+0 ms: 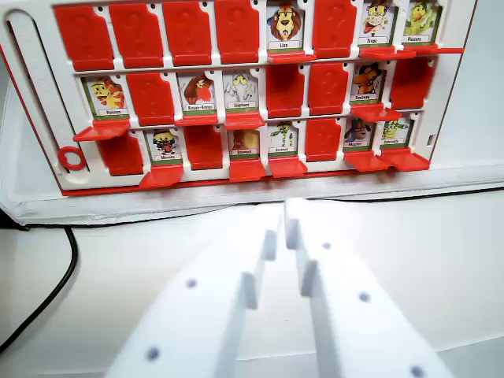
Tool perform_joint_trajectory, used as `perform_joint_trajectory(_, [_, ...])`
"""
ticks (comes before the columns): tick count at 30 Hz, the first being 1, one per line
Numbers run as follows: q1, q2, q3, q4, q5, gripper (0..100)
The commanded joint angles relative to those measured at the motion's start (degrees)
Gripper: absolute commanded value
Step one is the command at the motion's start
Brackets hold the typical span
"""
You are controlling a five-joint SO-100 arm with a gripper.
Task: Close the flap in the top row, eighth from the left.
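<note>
The bench (441, 260) was a plain white surface. On it, toward the far side, lay a red-and-white game board (236, 102) with three rows of red flaps, some open on animal picture cards, resting on a white sheet-like base (118, 206). A black cable (59, 283) curved across the bench at the wrist view's left.

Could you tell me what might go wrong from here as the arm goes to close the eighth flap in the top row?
1. The target flap sits at the board's far upper right, directly beside another open flap; the hand could knock the wrong one.
2. The hand is low and centred, so its path crosses open flaps in the lower rows, such as one at.
3. Pushing may shift the board.
</note>
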Motion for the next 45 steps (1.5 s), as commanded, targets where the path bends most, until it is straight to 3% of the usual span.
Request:
perform_joint_trajectory(1, [-0.26,2.29,-5.63,-2.02,-0.88,0])
perform_joint_trajectory(20, [0.09,2.37,-4.04,-3.69,-1.23,0])
perform_joint_trajectory(28, [3.16,-0.70,-3.34,-7.56,-2.02,0])
perform_joint_trajectory(45, [15.38,-16.96,-1.76,-22.76,-5.54,0])
